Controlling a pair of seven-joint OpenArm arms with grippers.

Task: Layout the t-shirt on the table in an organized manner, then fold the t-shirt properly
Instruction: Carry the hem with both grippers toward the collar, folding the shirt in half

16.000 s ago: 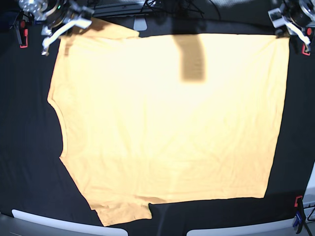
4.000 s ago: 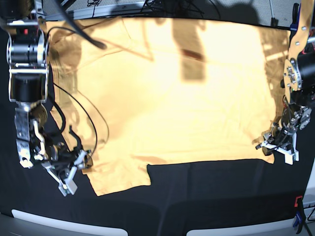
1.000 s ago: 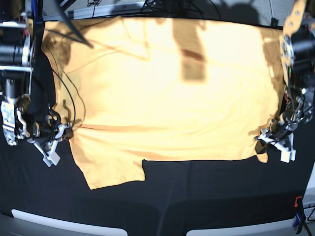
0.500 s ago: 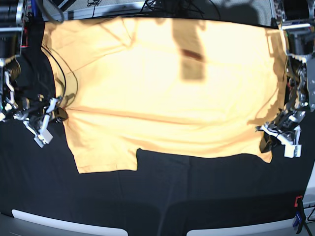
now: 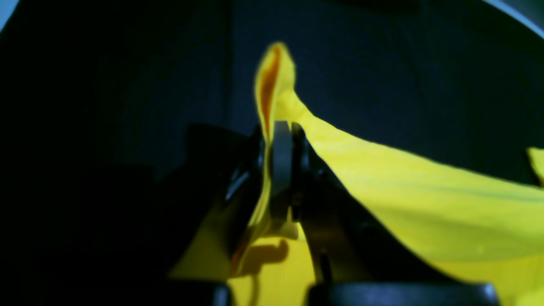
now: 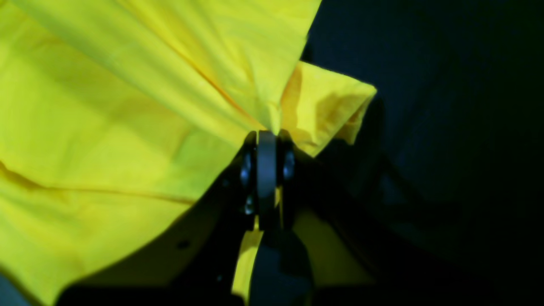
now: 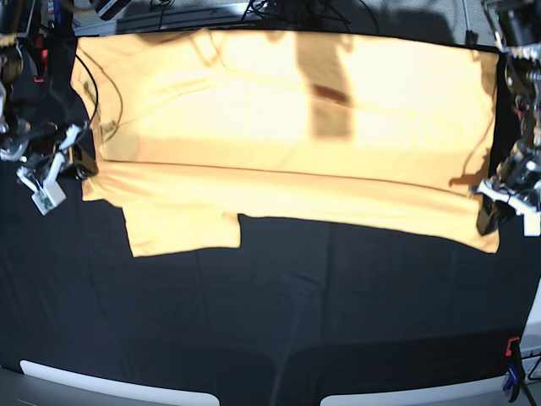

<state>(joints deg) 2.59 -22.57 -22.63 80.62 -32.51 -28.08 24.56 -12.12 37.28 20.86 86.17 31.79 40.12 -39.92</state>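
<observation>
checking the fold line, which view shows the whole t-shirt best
The base view: it shows the whole t-shirt spread on the table, near edge folded over. Each wrist view shows only a bunched bit of yellow cloth pinched in closed jaws.

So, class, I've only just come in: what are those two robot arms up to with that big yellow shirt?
Both arms are handling the t-shirt, which lies spread across the black table. The right gripper is shut on a bunched corner of the cloth at one side edge; the left gripper is pinching the fabric at the opposite side. In the base view a long crease runs across the shirt, with the near part doubled, so a lengthwise fold appears under way rather than finished.
</observation>
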